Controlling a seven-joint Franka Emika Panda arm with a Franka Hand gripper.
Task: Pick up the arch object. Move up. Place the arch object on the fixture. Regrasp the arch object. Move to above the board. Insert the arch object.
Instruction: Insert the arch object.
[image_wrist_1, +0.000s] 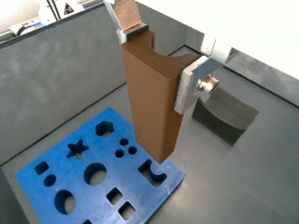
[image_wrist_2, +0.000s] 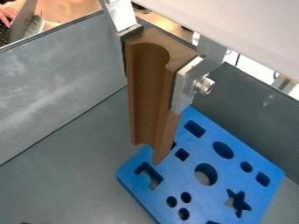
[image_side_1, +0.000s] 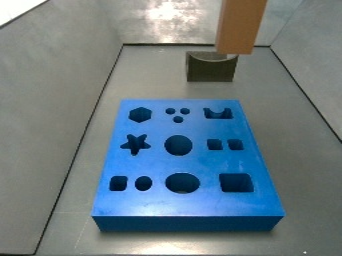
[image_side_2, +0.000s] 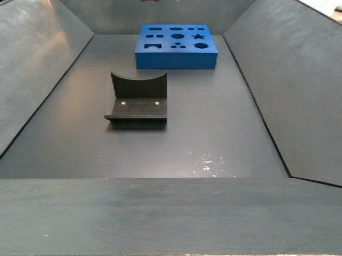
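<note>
In both wrist views my gripper (image_wrist_1: 160, 52) (image_wrist_2: 155, 51) is shut on the arch object (image_wrist_1: 152, 105) (image_wrist_2: 149, 92). It is an orange-brown block that hangs upright, with its channel showing along one face. Its lower end hangs over the blue board (image_wrist_1: 82, 179) (image_wrist_2: 216, 175), close to the arch cutout (image_wrist_1: 155, 178) at one corner and apart from the slab. A side view catches only the arch object (image_side_1: 241, 25) high above the board (image_side_1: 181, 165); the gripper is out of frame there. The dark fixture (image_side_1: 210, 67) (image_side_2: 138, 100) (image_wrist_1: 225, 115) stands bare on the floor beyond the board.
Grey sloping walls (image_side_1: 60, 90) (image_side_2: 40, 80) enclose the grey floor (image_side_2: 201, 130) on all sides. The board (image_side_2: 177, 47) lies at one end, and the fixture stands about mid-floor.
</note>
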